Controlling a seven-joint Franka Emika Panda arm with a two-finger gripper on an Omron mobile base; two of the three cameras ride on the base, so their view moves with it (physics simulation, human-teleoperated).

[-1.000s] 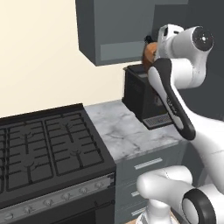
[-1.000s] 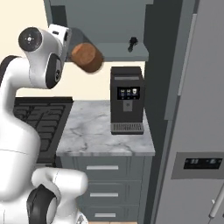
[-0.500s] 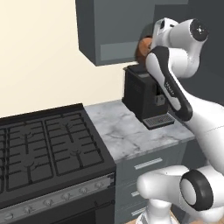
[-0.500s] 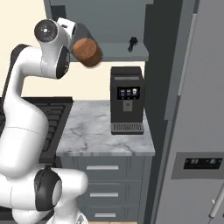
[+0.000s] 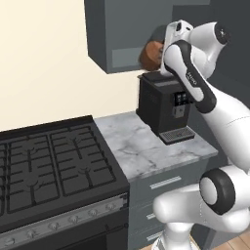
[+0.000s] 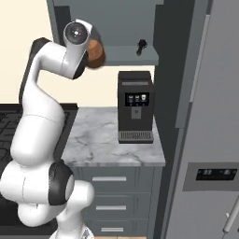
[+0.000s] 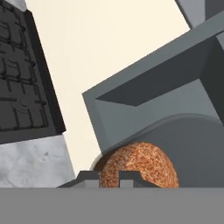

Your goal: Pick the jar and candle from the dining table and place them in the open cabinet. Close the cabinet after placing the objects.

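The refrigerator (image 6: pixel 205 140), grey and tall, fills the right side of the right base view. Left of it, the black stove (image 5: pixel 49 176) with its grates stands against the cream wall, touching the marble desk (image 5: pixel 146 151) that sits over dark grey drawers with silver handles. High on the wall hangs the cabinet (image 5: pixel 122 34), dark grey outside and lighter grey within, its opening facing the arm. The white arm (image 6: pixel 46 102) rises from the base and bends up to the cabinet's lower edge. On the desk beneath the cabinet stands a black coffee machine (image 6: pixel 135 105), upright, near the desk's right end. A small dark object (image 6: pixel 141 45) rests on the cabinet's floor, well to the right of the hand. The fingers (image 7: pixel 109 177) are clenched around the jar (image 6: pixel 95 53), whose reddish-brown filling shows at the mouth of the cabinet, just above the coffee machine's top.
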